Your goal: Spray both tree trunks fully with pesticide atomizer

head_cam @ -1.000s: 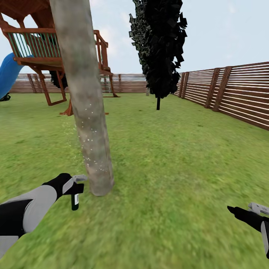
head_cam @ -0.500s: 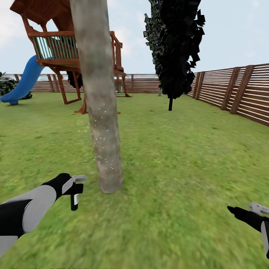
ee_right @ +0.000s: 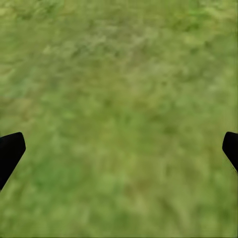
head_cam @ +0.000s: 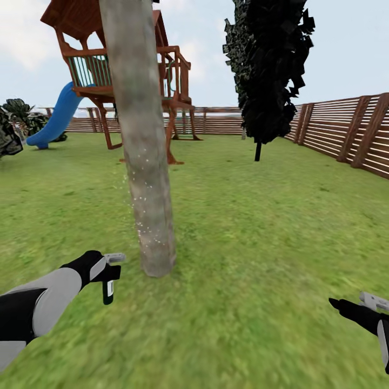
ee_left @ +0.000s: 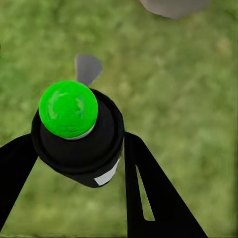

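The left gripper (head_cam: pixel 111 266) is clamped on the pesticide atomizer (head_cam: pixel 108 289), which hangs upright below the fingers, above the grass (head_cam: pixel 243 227) and just beside the base of the tree trunk (head_cam: pixel 141 135). In the left wrist view the atomizer (ee_left: pixel 79 136) sits between the two dark fingers (ee_left: pixel 148 193), its dot showing bright green and a pale strip on its side.

The trunk stands directly ahead, leaning slightly, its lower part dusted with fine white specks of pesticide (head_cam: pixel 141 213); a few specks float just off the bark on the left side. The upper bark appears bare.

The right gripper (head_cam: pixel 373 300) is held low at the right, well apart from the trunk, over open lawn. In the right wrist view its fingertips (ee_right: pixel 10 151) stand wide apart with nothing between them.

Behind the trunk stands a wooden play tower (head_cam: pixel 108 65) with a blue slide (head_cam: pixel 56 119). A dark conifer (head_cam: pixel 273 70) rises to the right, and a slatted brown fence (head_cam: pixel 346 132) rings the lawn.
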{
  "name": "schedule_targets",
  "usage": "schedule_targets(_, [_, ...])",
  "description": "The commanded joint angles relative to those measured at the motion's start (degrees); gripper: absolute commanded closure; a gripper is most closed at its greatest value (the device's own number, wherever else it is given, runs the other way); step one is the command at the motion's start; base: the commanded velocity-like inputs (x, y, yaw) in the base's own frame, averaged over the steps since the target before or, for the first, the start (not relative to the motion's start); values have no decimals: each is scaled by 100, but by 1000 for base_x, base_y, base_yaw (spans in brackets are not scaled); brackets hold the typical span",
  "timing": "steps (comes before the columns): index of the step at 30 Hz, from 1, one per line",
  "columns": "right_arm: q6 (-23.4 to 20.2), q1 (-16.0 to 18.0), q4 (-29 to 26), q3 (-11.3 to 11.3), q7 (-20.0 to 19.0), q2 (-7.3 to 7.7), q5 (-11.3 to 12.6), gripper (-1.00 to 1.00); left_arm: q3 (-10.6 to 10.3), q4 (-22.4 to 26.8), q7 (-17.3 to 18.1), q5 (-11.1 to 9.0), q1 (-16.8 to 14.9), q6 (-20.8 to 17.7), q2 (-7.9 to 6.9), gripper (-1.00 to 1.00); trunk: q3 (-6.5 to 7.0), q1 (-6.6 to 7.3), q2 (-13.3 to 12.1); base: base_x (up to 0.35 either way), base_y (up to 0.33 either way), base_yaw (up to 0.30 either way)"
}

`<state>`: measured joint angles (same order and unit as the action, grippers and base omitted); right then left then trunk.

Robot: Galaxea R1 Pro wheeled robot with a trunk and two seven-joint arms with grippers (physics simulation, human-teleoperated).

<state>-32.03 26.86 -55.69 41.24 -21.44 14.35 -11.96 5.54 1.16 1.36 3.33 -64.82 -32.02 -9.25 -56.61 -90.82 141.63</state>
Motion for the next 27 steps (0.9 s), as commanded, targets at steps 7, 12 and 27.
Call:
schedule_targets(7, [-14, 4, -12, 16, -53, 3, -58, -100, 53, 4, 18, 36, 67, 9, -92, 100, -6, 1, 3, 0, -326, 79])
schedule_targets(12, [-14, 4, -12, 8, -53, -2, -60, -100, 57, 19, 16, 43, 144, 147, -120, 100, -6, 1, 3, 0, -326, 126])
schedule_targets(27, [-13, 4, -12, 7, -51, -3, -60, -100, 53, 16, 22, 43, 145, 161, -103, 100, -6, 1, 3, 105, -305, 194])
